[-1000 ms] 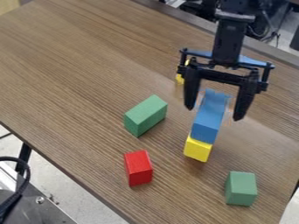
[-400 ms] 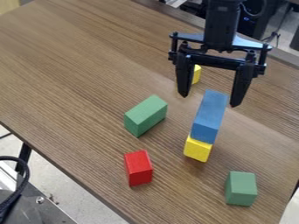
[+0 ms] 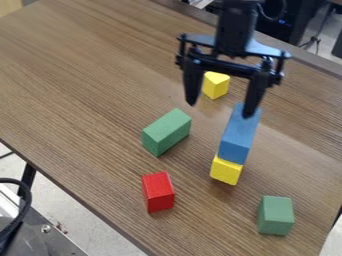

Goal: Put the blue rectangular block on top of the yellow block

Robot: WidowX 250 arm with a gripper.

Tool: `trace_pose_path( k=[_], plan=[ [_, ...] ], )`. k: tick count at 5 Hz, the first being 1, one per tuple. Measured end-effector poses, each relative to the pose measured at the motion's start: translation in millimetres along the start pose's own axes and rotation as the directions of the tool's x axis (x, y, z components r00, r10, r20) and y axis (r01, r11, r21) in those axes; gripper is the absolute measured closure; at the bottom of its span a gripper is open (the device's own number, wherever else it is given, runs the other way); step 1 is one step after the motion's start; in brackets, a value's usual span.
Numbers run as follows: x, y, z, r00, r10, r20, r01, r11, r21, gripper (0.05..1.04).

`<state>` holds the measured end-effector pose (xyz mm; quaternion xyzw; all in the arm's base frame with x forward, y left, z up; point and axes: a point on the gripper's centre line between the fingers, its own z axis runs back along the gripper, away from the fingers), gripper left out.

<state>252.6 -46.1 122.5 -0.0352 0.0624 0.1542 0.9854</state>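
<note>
Placement of the blue rectangular block [image 3: 238, 135] on the yellow block [image 3: 226, 170]. The blue block is seen lying flat on top of the yellow block, its long side directed away from the viewer; neither has been moved since the earlier frames. The gripper [image 3: 220, 111] is positioned above the far part of the stack and has been shifted toward the left of the view, by a clear step from each earlier frame to the next. The 2 jaws are spread apart, with nothing gripped between them, and about the same spread is seen in all 3 frames. In the earlier frames the far end of the blue block was framed between the jaws; now it is overlapped by the tip of the right-hand jaw in the view. The yellow triangular block [image 3: 216, 85] behind, partly covered before by the left-hand jaw, is now exposed in the gap between the jaws. Unchanged in position on the counter [image 3: 80, 75] are the green rectangular block [image 3: 166, 131], left of the stack, the red block [image 3: 158, 191] at the near left and the smaller green block [image 3: 275, 215] at the near right.
</note>
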Motion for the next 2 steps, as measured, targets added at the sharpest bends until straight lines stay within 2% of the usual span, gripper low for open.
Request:
trace_pose_path(
  k=[1, 2],
  plan=[
    [5.7, 18.4, -1.9, 0.993, 0.019, 0.118, -0.030, 0.995, 0.094, 0.083],
    [9.8, 22.5, -0.3, 0.986, 0.007, 0.165, -0.025, 0.994, 0.107, 0.083]
  ],
)
